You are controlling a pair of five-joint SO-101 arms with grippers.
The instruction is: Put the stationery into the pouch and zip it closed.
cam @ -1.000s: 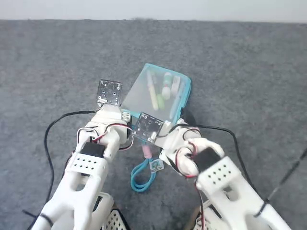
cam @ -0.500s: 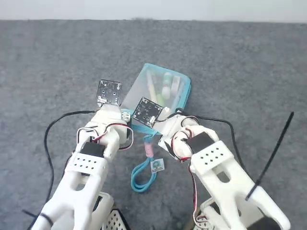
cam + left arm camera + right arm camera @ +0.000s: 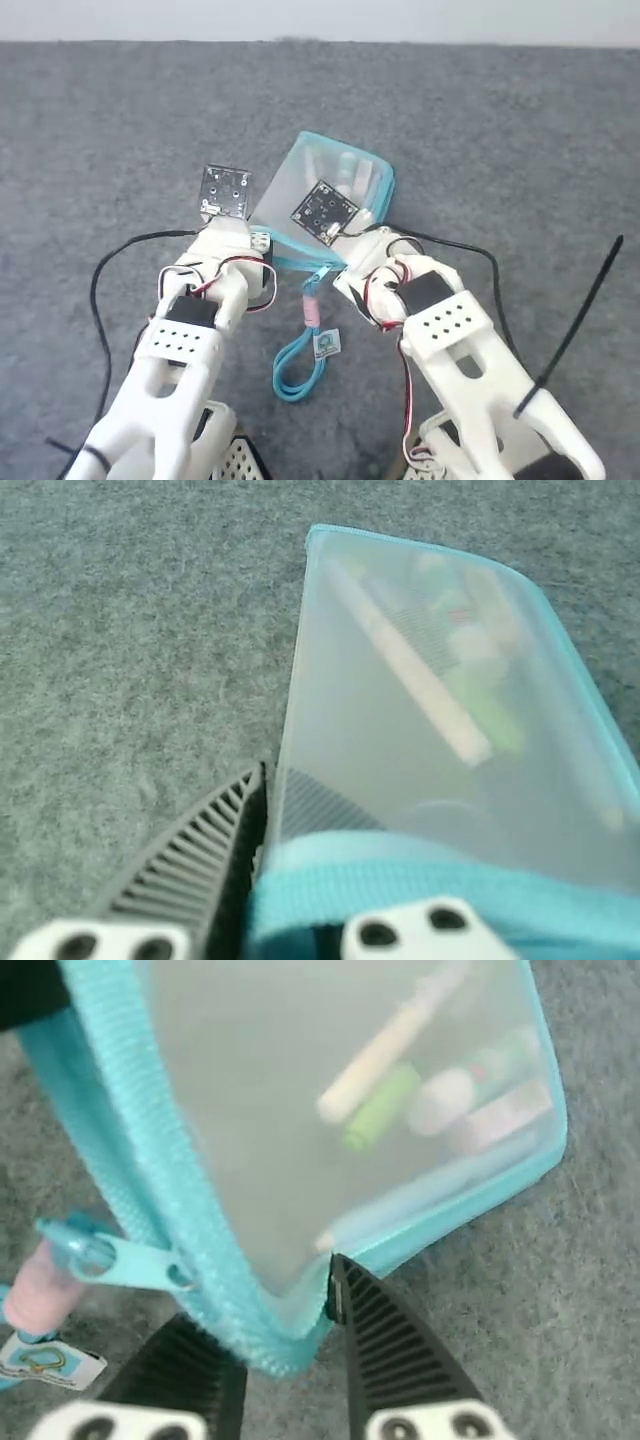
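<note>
On the gray carpet (image 3: 500,130) lay the see-through pouch (image 3: 285,195) with its blue edge. A pale pen (image 3: 385,1050) and a green marker (image 3: 385,1105) were inside it. The left gripper (image 3: 258,243) was clamped on the zip edge at one near corner of the pouch. The right gripper (image 3: 268,1305) had its two black fingers apart, and the other near corner sat between them. The blue zipper pull (image 3: 120,1257) stuck out beside it, with a pink bead (image 3: 312,310), a blue loop (image 3: 295,365) and a small tag (image 3: 325,345) on the carpet.
</note>
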